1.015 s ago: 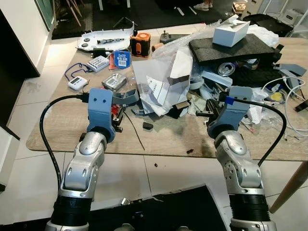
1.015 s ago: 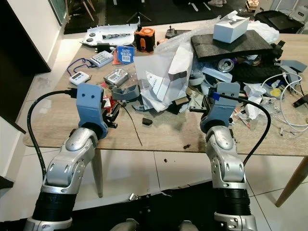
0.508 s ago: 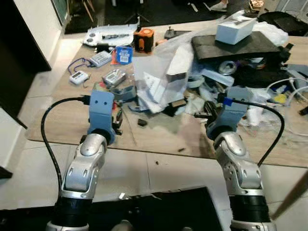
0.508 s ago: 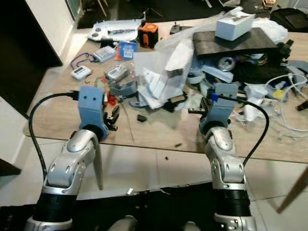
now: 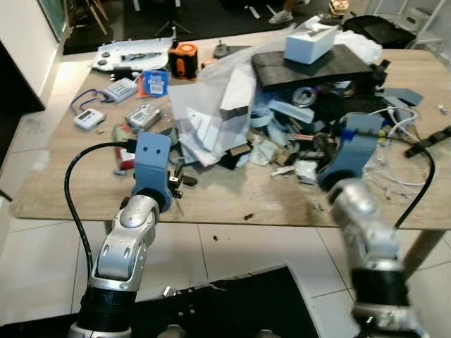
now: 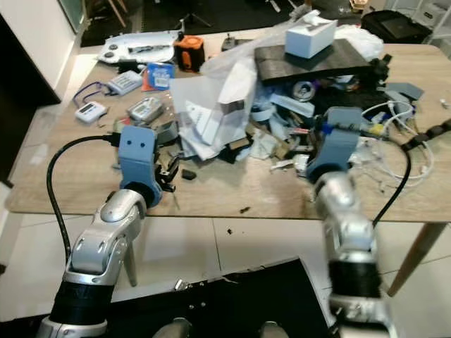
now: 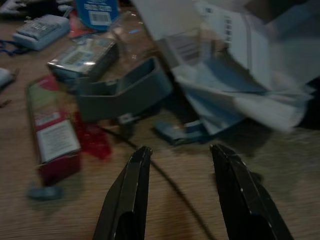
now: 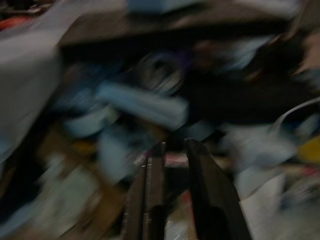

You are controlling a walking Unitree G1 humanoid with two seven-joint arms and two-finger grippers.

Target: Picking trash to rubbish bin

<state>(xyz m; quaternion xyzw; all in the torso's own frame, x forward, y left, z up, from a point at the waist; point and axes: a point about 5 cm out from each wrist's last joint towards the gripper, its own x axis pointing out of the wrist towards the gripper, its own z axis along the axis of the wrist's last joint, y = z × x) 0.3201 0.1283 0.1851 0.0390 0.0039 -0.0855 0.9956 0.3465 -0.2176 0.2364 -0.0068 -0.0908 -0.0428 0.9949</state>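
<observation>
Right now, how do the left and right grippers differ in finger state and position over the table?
The left gripper has its fingers spread wide, while the right gripper has its fingers nearly together. The left gripper hovers over bare wood near a thin black cable; the right gripper points into the cluttered pile, and its view is blurred. Neither visibly holds anything.

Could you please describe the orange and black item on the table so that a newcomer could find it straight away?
Start at the wooden table and look to its far edge on the robot's left, past the heap of plastic bags. There, between a white flat device and the dark foam slab, stands the orange and black item. It is the only bright orange thing there, squat and upright.
</observation>
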